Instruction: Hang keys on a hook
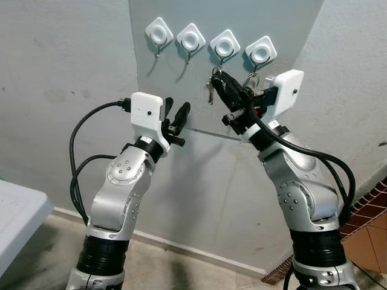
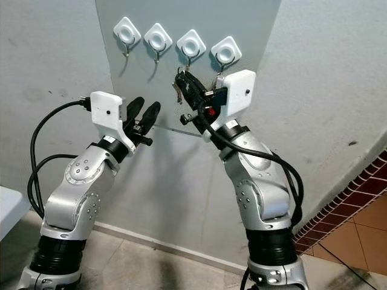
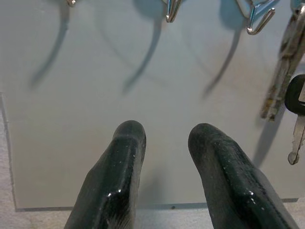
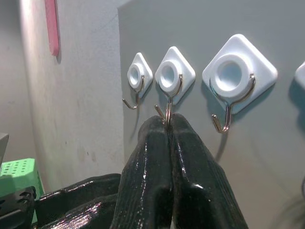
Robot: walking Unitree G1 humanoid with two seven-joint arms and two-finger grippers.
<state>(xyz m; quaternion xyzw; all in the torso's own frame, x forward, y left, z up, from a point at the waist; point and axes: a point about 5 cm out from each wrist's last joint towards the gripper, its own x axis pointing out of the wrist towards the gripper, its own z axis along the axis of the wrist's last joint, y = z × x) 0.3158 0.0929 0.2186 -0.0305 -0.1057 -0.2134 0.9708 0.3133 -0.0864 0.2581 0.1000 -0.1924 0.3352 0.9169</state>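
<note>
1. grey panel [image 1: 242, 157] on a pale wall carries four white diamond-shaped hook mounts in a row, each with a small metal hook below. counted from the robot's left: first hook [image 1: 158, 33], second hook [image 1: 190, 40], third hook [image 1: 224, 45], fourth hook [image 1: 260, 52].
2. right end effector [image 1: 219, 80] is raised to the panel just under the third hook, fingers pressed together. the keys [image 1: 210, 90] dangle from its tip against the panel, so it appears to pinch the ring or the bunch's top, though the exact grip point cannot be made out.
3. left end effector [image 1: 175, 115] is held up near the panel, below the second hook, fingers a narrow gap apart and holding nothing.
4. appearance of the keys: in the left wrist view the bunch [image 3: 281, 71] shows a worn, dull metal blade hanging straight down beside a key with a black plastic head; both lie close to the panel and cast a soft shadow.
5. a further bit of metal, like a ring, shows near the fourth hook behind the right wrist camera housing; what it is cannot be told.
6. risks, as a judgement: the hook tips are small and short, so a ring offered slightly off line would slide past; letting go before the ring seats would drop the bunch to the floor. the closed fingers hide the ring in the right wrist view, which makes alignment harder, and pushing on the hook could loosen its mount.
</note>
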